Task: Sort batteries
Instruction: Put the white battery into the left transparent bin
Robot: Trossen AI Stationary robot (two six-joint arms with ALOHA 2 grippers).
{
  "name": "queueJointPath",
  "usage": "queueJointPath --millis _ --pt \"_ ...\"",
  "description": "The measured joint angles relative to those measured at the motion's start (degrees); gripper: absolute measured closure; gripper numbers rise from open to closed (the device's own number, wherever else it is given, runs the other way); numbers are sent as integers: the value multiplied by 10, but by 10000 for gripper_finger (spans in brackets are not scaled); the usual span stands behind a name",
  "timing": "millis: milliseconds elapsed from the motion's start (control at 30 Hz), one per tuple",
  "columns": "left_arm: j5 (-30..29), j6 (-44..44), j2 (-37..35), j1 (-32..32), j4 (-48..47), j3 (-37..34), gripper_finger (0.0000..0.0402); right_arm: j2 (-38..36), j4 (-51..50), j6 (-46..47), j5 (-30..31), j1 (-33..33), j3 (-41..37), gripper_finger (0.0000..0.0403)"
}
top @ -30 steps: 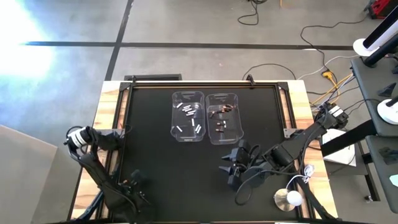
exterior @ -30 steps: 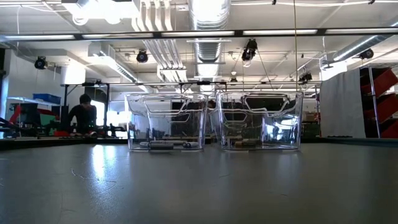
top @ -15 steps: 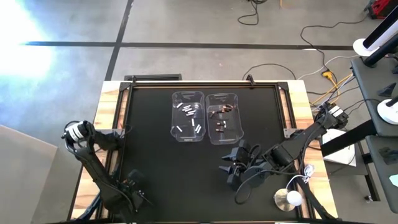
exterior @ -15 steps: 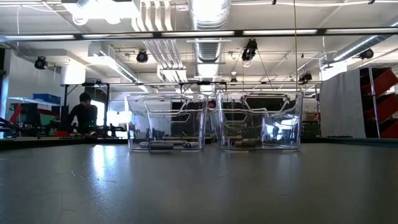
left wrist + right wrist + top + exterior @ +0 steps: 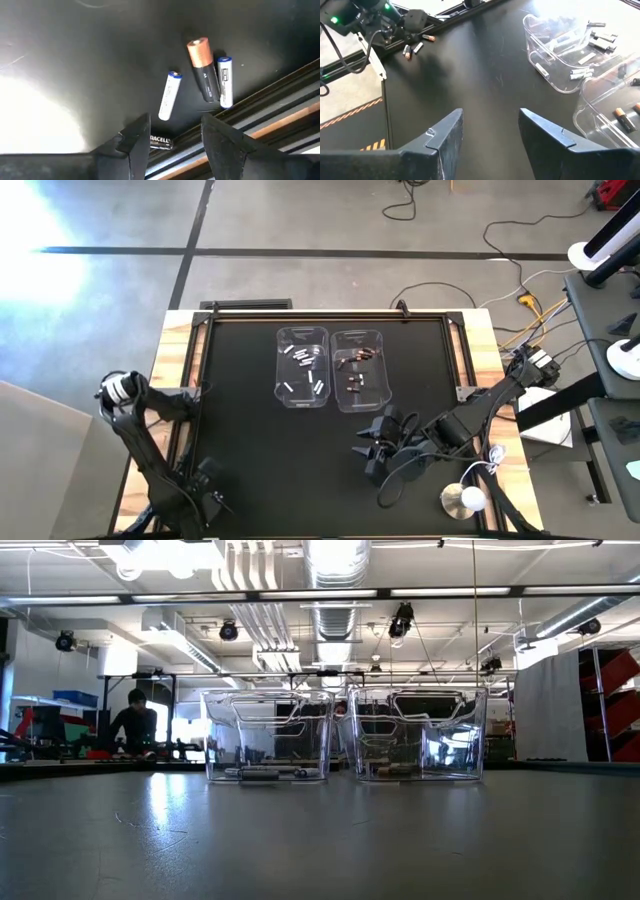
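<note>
Sitting on the black surface [image 5: 240, 410], two clear bins [image 5: 302, 367] stand side by side toward the far edge, one with silvery cells, the other [image 5: 359, 370] with dark copper-ended ones. Left hand [image 5: 172, 142] is down at the near left corner, fingers apart, nothing between them. Loose batteries [image 5: 210, 80] lie just beyond its fingertips beside the edge rail: a dark copper-tipped one touching a silvery one, another silvery cell [image 5: 169, 95] near, and a dark one [image 5: 161, 142] between the fingers' tips. Right hand [image 5: 490, 132] waits open near the front right.
</note>
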Motion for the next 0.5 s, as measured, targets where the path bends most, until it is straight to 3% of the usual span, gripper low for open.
queueJointPath --millis 500 --pt "-3 55 68 -2 40 -20 252 0 0 0 -5 0 0 211"
